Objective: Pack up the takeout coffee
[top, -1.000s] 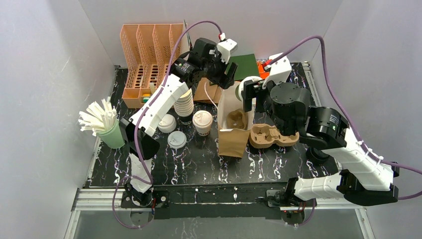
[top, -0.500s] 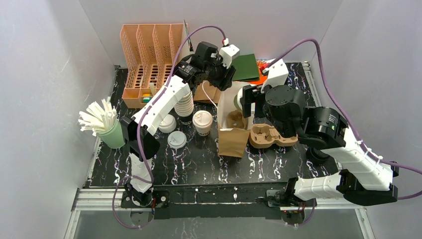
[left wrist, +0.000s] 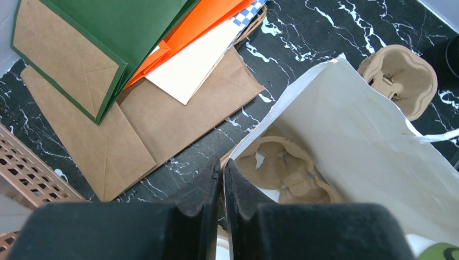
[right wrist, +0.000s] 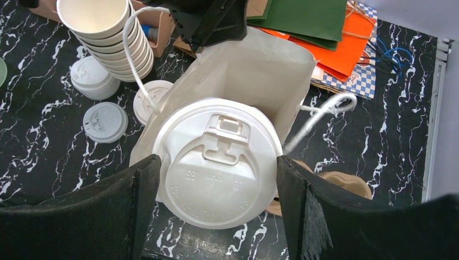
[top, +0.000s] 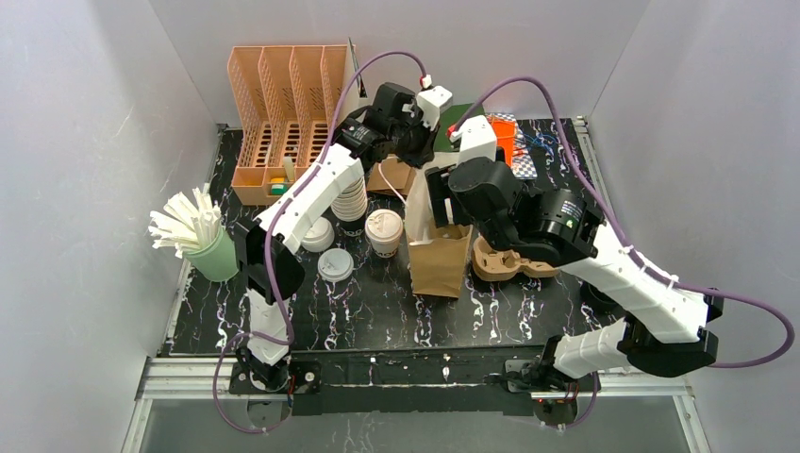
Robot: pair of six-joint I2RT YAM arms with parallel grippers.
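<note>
Right fingers [right wrist: 116, 211] clasp a round, white-lidded coffee cup [right wrist: 217, 162]. Left fingers [left wrist: 204, 192] pinch the rim of a creased paper bag [left wrist: 352, 124].

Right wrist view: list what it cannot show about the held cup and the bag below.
- Lidded cup in the right tool: walls hidden under its own lid.
- Paper bag, inside: covered by that cup.
- Cup carrier beside the bag: mostly behind the cup and a finger.
</note>
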